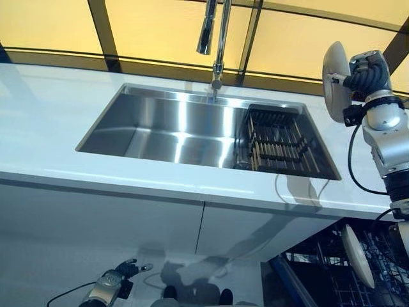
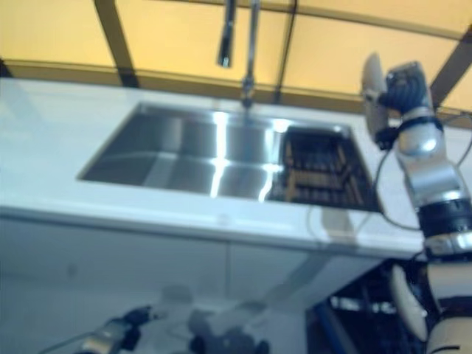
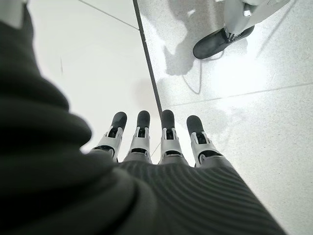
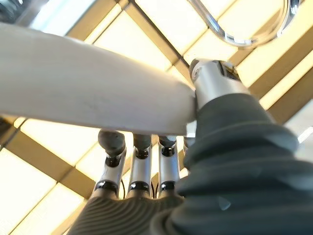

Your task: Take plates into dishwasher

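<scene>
overhead, a pale white surface (image 1: 45,121) runs across the room, with a rectangular brushed-steel sink (image 1: 160,128) sunk into it. a tall chrome tap (image 1: 217,38) rises behind the sink against a yellow-lit window with dark frame bars (image 1: 166,29). a dark slatted rack (image 1: 278,141) sits in the sink's right end. below the surface, flat white cabinet fronts (image 1: 128,220) drop to a light speckled floor (image 3: 254,73).

the right robot hand (image 1: 364,73) is raised above the right end of the surface, beside the sink, gripping a round white plate (image 1: 334,80) that stands on edge; in the right wrist view the plate's pale rim (image 4: 88,95) lies across the hand, with the thumb pressed on one face and the fingers (image 4: 139,161) reaching behind the other.

low at the right, an open dishwasher basket of dark blue wire (image 1: 332,268) shows under the surface, and a second white plate (image 1: 358,256) stands upright in it.

the left robot hand (image 1: 124,272) hangs low before the cabinets, well away from both plates; its fingers (image 3: 168,134) are straight and side by side, holding nothing, over the floor and the cabinet's foot.
</scene>
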{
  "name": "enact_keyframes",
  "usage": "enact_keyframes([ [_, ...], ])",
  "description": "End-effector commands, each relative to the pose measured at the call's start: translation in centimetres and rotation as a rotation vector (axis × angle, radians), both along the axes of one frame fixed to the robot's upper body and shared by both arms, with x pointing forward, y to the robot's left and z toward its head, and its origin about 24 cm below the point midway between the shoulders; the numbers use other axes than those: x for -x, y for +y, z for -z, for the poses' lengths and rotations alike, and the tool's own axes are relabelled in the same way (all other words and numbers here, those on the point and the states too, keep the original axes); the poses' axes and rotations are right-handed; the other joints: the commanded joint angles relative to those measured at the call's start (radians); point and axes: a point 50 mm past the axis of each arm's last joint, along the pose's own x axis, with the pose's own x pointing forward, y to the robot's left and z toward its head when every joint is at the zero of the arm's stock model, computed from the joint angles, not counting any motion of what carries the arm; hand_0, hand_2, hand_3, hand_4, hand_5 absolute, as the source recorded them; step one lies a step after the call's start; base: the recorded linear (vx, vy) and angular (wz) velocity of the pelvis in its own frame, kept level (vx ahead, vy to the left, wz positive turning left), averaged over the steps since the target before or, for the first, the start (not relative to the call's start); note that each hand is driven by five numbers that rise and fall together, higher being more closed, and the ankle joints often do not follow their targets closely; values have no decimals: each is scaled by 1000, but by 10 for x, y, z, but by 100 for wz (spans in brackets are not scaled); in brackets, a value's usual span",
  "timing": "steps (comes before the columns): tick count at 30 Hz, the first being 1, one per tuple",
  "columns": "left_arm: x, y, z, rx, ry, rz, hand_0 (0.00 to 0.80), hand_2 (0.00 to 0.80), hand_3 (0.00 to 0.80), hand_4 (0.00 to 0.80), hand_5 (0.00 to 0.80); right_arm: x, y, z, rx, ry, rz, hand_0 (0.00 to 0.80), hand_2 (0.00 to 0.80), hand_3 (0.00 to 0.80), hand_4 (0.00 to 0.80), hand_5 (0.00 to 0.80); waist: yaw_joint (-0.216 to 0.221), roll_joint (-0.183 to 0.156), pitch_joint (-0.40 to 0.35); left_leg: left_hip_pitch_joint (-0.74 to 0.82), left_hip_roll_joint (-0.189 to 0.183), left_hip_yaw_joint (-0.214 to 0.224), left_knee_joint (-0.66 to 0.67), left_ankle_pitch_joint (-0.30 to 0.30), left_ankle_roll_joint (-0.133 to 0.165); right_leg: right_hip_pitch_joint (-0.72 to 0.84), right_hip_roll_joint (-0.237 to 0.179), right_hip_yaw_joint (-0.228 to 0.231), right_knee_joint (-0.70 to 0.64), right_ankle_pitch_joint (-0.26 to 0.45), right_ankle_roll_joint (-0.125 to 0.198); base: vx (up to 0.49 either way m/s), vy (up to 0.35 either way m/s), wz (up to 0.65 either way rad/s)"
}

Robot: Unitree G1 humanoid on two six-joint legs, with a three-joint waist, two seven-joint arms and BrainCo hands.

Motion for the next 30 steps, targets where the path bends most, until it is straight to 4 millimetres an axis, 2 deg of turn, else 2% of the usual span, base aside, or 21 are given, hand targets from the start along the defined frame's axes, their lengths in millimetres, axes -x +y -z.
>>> enact_keyframes([
  [1, -2, 5, 1, -44, 31, 65, 0, 0, 0, 0, 0, 28, -17, -65, 56, -216, 31, 800, 800, 800, 800, 800, -12, 20, -45, 57, -62, 51, 5, -141, 27, 16, 12, -27, 24, -70, 60, -79, 67, -4],
  [8, 10, 14, 3, -61, 45, 43, 0, 0, 0, 0, 0, 50, -51, -84, 86, -201, 156, 800, 800, 800, 800, 800, -45, 9, -58, 62, -62, 81, 4, -146, 33, -9, 12, 0, 38, -53, 72, -72, 39, -17],
  [15, 14, 18, 3, -85, 43, 44, 0, 0, 0, 0, 0, 68, -81, -87, 63, -149, 245, 800, 800, 800, 800, 800, -72, -6, -64, 63, -57, 91, 4, -152, 41, -38, 19, 36, 44, -36, 80, -75, -1, -26],
  [22, 6, 20, -1, -103, 14, 61, 0, 0, 0, 0, 0, 80, -104, -71, 60, -28, 284, 800, 800, 800, 800, 800, -105, -13, -61, 62, -46, 121, 4, -152, 46, -62, 27, 53, 45, -19, 86, -76, -18, -25],
  [30, -4, 29, -9, -137, 7, 91, 0, 0, 0, 0, 0, 85, -118, -33, 27, 151, 233, 800, 800, 800, 800, 800, -151, -17, -50, 59, -33, 166, 4, -153, 52, -100, 32, 67, 54, 0, 95, -81, -34, -23],
])
